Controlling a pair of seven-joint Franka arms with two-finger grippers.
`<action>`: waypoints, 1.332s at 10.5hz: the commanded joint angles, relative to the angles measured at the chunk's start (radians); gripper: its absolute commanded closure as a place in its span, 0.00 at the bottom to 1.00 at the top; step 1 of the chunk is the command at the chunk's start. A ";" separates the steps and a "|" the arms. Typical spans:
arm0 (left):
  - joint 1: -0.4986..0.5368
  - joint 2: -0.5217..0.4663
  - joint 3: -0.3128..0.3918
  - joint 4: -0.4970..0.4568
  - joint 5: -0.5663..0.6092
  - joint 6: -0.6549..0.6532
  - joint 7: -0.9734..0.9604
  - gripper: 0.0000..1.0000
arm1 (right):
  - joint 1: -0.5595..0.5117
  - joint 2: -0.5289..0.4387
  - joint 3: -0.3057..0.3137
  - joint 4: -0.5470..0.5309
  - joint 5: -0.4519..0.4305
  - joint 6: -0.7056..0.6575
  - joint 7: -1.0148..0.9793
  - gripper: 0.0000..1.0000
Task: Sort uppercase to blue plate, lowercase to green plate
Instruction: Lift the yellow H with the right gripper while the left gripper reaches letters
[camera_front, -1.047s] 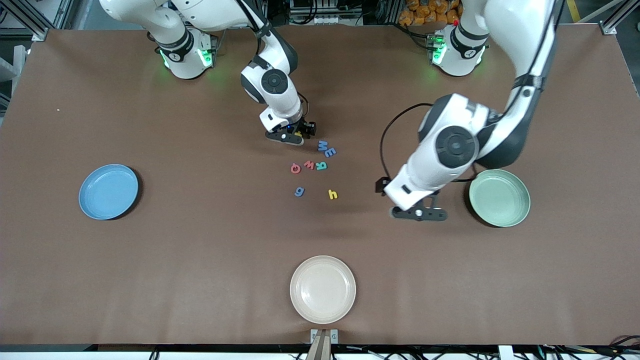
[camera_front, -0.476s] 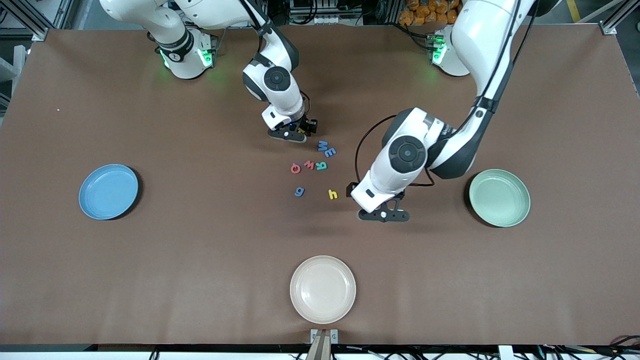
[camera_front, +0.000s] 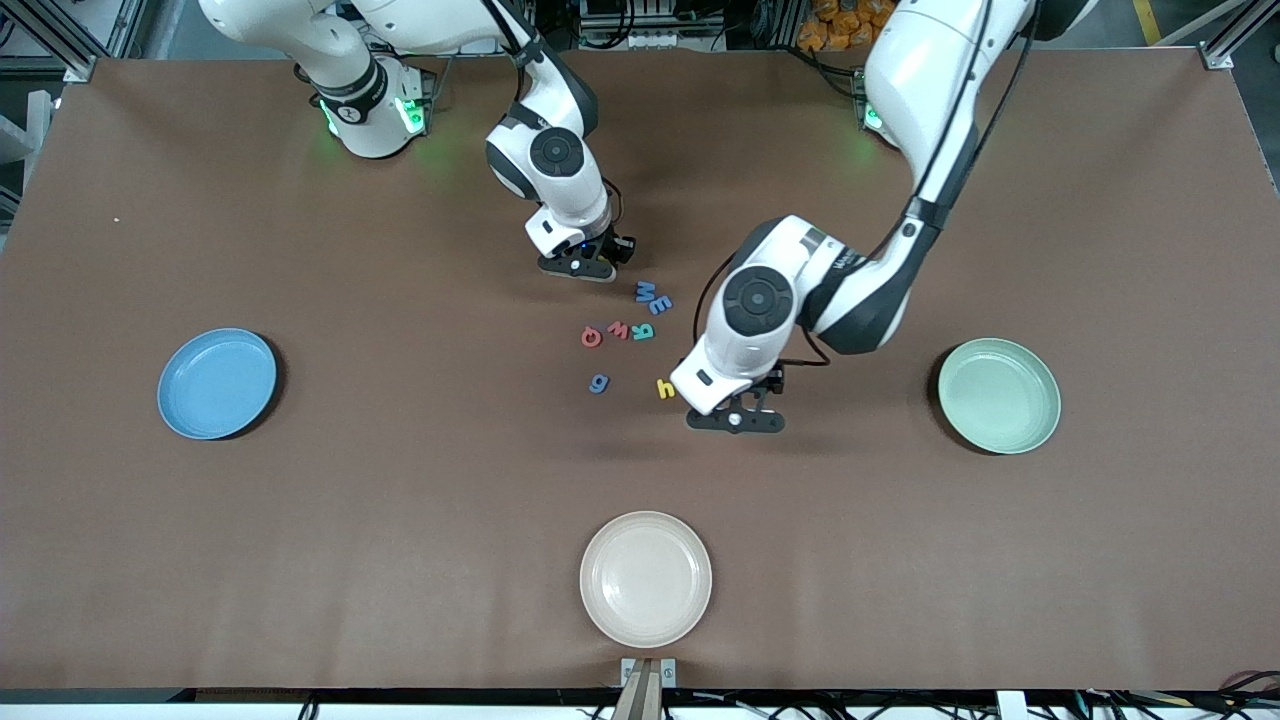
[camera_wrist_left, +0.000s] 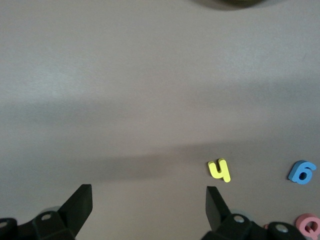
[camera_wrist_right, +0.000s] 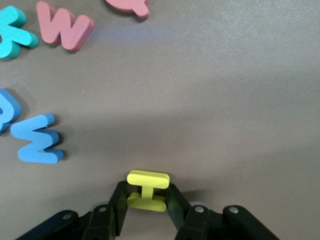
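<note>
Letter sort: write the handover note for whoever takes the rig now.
Right pincer: shut on the yellow H, at the table beside the letter cluster.
Left pincer: open, empty, over bare table beside the yellow h.
On the table: M, blue E-like letter, Q, w, R, g.
Done: nothing; blue plate and green plate hold no letters.
Left: all eight letters.
</note>
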 joint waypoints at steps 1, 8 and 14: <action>-0.036 0.042 0.022 0.029 0.028 0.054 -0.041 0.00 | -0.001 0.000 0.000 -0.012 -0.025 -0.017 0.023 0.94; -0.047 0.129 0.022 0.044 0.022 0.175 -0.189 0.00 | -0.100 -0.017 -0.002 0.105 -0.026 -0.228 -0.083 0.96; -0.082 0.221 0.021 0.144 0.019 0.183 -0.360 0.01 | -0.309 -0.014 -0.070 0.132 -0.078 -0.233 -0.513 0.96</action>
